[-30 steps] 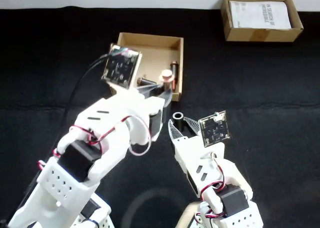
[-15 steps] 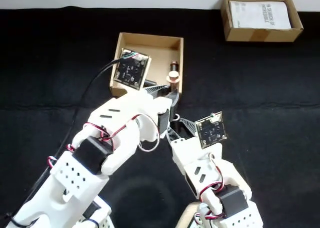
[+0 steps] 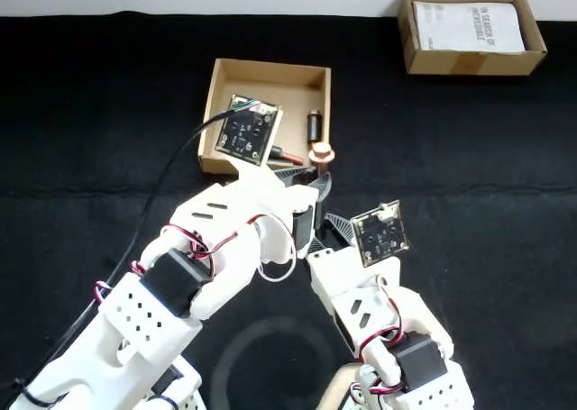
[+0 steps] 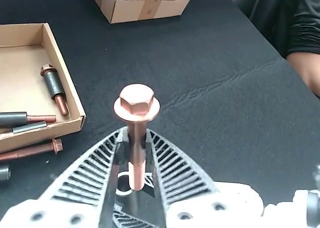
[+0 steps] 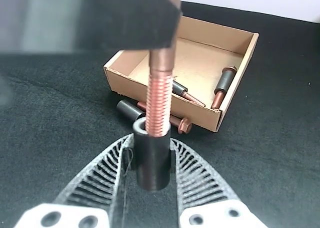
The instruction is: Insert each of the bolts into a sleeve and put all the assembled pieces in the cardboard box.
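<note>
A loose bolt (image 5: 182, 125) and loose sleeve (image 5: 127, 108) lie beside the cardboard box (image 5: 215, 35).

**Cardboard box** (image 3: 270, 66): reference item, on the table (image 3: 469, 203), ahead of both arms.
- Inside, along its right wall: sleeved bolt (image 3: 314, 123).
- Inside, by its near wall: second sleeved bolt (image 4: 20, 119), lying crosswise.
- Outside, just beside its near wall: loose bolt (image 4: 36, 150), with a loose sleeve (image 5: 127, 107) next to it.
- Off its near right corner: held bolt (image 3: 322, 153), upright between the left gripper (image 4: 134, 138) fingers. It is directly above the held sleeve (image 5: 152, 163), which stands upright between the right gripper (image 5: 152, 143) fingers. The threaded end is at the sleeve's mouth.
- Beyond it to the right, well apart: second box (image 3: 451, 63), with a booklet (image 3: 469, 24) in it.
</note>
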